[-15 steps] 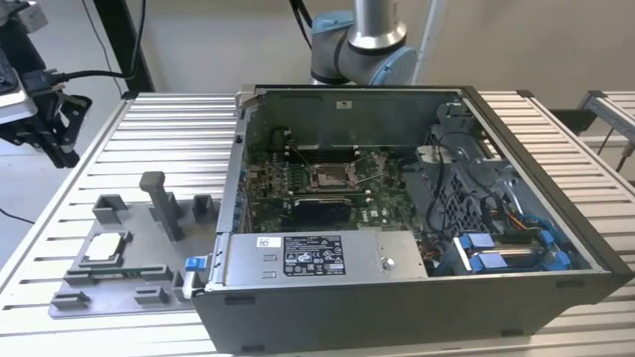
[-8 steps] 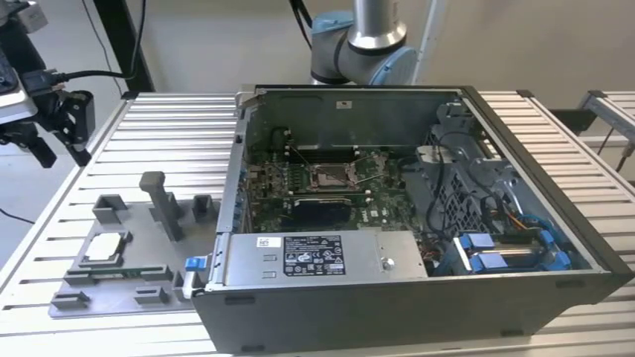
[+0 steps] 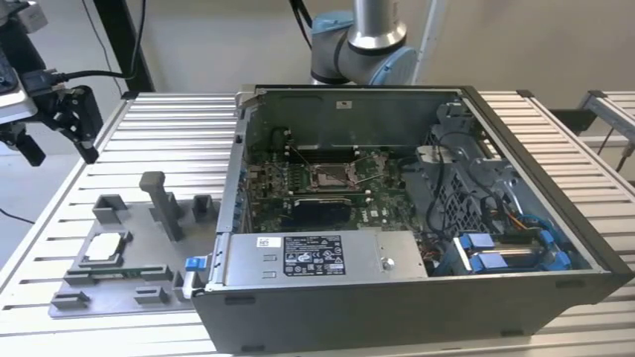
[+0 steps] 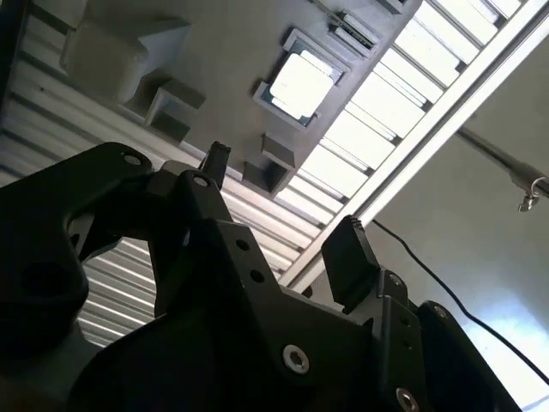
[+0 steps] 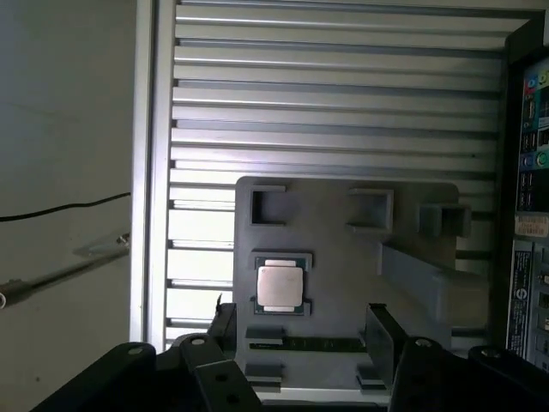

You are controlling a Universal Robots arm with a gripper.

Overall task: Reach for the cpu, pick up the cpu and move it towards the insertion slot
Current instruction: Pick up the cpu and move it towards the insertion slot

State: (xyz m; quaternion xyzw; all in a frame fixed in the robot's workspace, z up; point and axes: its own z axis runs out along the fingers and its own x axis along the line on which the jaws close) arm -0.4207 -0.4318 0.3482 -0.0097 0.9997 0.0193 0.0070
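Reaching stage, by the look of the layout, with nothing grasped yet. Hanging in the air at the exterior view's far left, well above the slatted tabletop [image 3: 169, 134]: the gripper [image 3: 58, 152], with fingers spread wide and nothing between them. Spread that way, most likely, to straddle a flat chip by 2 opposite edges.

Lying flat at the near left of the exterior view, well apart from the gripper: the cpu [image 3: 106, 249], pale metal top up. Seated in a shallow square pocket of a grey fixture plate [image 3: 129, 294], presumably to stop sliding and to fix position and orientation for a repeatable grasp. In the first wrist view, placed beyond the tips of the 2 fingers [image 5: 380, 335] and roughly in line with the gap between them. Aimed, on that evidence, at the chip rather than at the upright blocks [image 3: 163, 204] on the same plate.

Just beside the plate, toward the exterior view's right: the open computer case [image 3: 536, 223], laid on its side with the panel off, likely to turn the board [image 3: 387, 201] face up. Near the middle of that board: the insertion slot [image 3: 331, 176], a square silver frame with a darker centre, facing up. Well apart from the cpu, with the case wall between the 2.
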